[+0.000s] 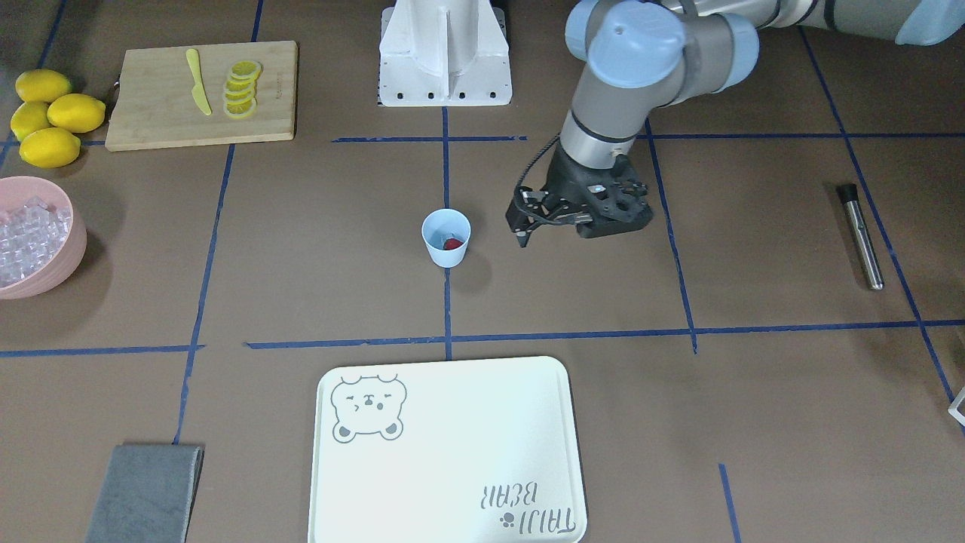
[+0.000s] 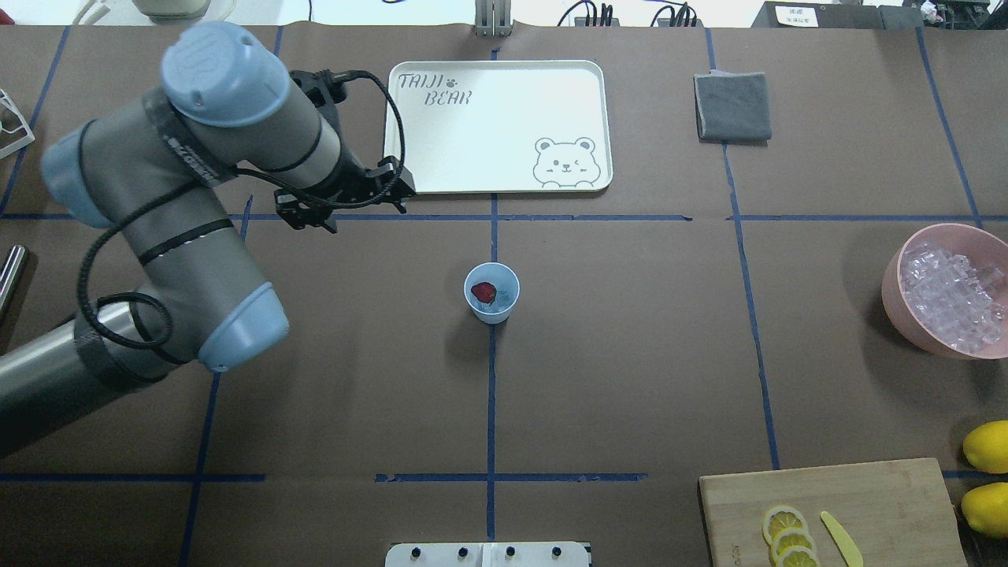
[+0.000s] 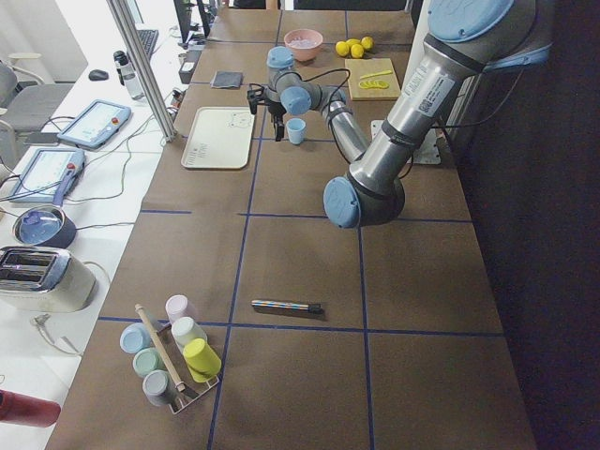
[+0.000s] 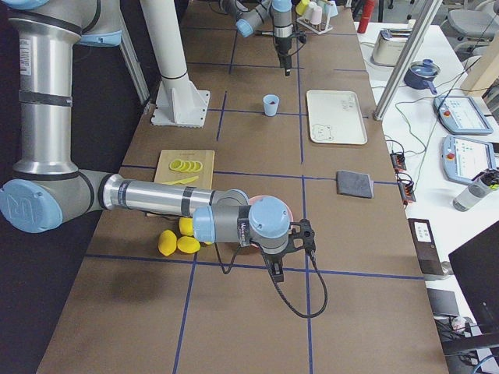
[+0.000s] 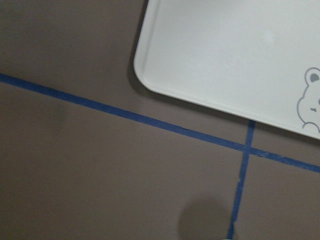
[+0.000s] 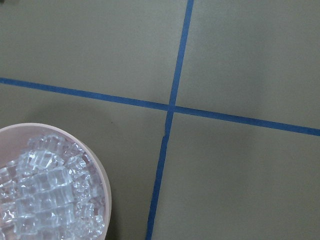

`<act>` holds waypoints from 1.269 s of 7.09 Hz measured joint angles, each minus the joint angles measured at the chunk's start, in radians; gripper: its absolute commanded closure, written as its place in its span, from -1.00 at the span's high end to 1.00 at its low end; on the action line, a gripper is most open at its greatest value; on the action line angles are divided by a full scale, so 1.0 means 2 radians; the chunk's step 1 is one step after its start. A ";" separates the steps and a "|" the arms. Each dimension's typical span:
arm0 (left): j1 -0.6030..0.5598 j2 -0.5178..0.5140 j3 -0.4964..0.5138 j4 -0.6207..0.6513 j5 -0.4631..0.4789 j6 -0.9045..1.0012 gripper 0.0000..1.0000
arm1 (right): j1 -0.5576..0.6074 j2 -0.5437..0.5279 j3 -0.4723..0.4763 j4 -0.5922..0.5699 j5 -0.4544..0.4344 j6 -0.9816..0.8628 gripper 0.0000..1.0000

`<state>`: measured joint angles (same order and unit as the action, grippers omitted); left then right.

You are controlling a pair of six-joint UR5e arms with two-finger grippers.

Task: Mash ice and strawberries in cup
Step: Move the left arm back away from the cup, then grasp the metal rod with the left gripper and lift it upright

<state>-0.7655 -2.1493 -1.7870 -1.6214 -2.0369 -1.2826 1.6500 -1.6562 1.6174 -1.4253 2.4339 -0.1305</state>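
The light blue cup (image 1: 446, 255) stands at the table's middle, and it also shows in the overhead view (image 2: 492, 314). Inside it lie a red strawberry (image 2: 483, 293) and a few clear ice cubes (image 2: 504, 299). More ice (image 1: 26, 237) fills the pink bowl (image 2: 894, 276). My left gripper (image 1: 522, 238) hangs well above the table beside the cup, on my left of it. Its fingers are wide open and hold nothing. My right gripper (image 4: 277, 271) shows only in the exterior right view, near the pink bowl; it is open.
A metal rod with a black tip (image 1: 861, 237) lies on my far left. A white bear tray (image 1: 452, 452) sits beyond the cup. A cutting board (image 1: 151, 105) holds lemon slices and a yellow knife. Lemons (image 1: 49, 113) and a grey cloth (image 1: 147, 494) lie on my right.
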 measured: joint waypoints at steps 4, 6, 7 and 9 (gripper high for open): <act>-0.133 0.157 -0.025 0.000 -0.082 0.283 1.00 | 0.000 0.014 0.003 -0.002 0.002 0.039 0.99; -0.196 0.221 -0.004 -0.006 -0.108 0.419 1.00 | -0.001 0.014 0.003 -0.001 0.003 0.042 0.99; -0.211 0.239 0.016 -0.013 -0.111 0.449 1.00 | -0.001 0.014 0.004 -0.001 0.003 0.042 0.99; -0.220 0.256 0.076 -0.083 -0.112 0.455 1.00 | -0.001 0.014 0.006 0.000 0.003 0.042 0.99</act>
<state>-1.2061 -1.6382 -1.6341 -1.7874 -2.2606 -0.3722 1.6481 -1.6276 1.6284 -1.4256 2.4404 -0.0461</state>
